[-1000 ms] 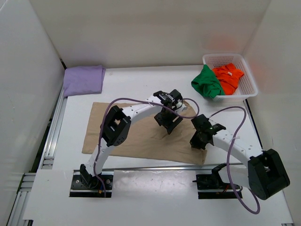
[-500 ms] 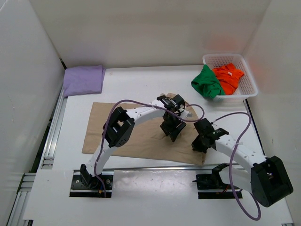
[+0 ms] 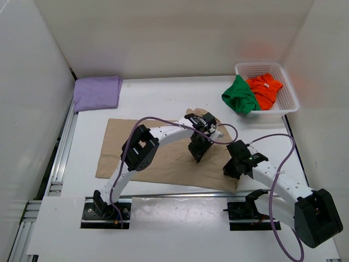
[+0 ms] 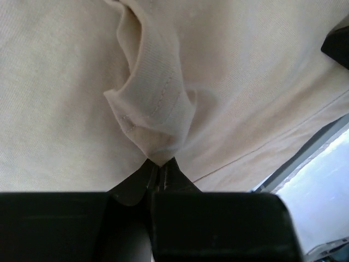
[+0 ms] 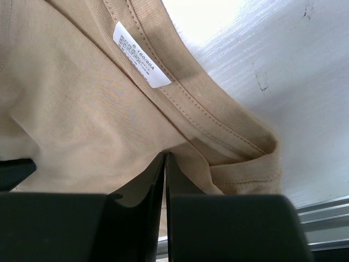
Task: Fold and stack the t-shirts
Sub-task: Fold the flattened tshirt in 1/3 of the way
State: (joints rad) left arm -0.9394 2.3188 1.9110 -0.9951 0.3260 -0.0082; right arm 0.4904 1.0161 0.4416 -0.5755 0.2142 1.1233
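Observation:
The tan t-shirt [image 3: 110,152] lies spread flat on the white table. My left gripper [image 3: 197,155] is over its right half, shut on a pinched-up hemmed fold [image 4: 155,112] of the tan cloth; the jaws meet at the tip [image 4: 161,164]. My right gripper [image 3: 232,169] is at the shirt's near right corner, shut [image 5: 165,156] on the tan cloth just beside the collar and its white label [image 5: 140,54]. A folded lavender t-shirt [image 3: 97,93] lies at the back left. The green t-shirt [image 3: 240,96] hangs over the basket's edge, and the orange-red one [image 3: 265,89] lies inside.
The white lattice basket [image 3: 260,65] stands at the back right corner. White walls close in the table on three sides. A metal rail [image 3: 59,164] runs along the left edge, and another [image 5: 327,218] along the near edge.
My left gripper has come down and shut on the tan cloth. It has shifted toward the near edge, the right gripper staying about where it was.

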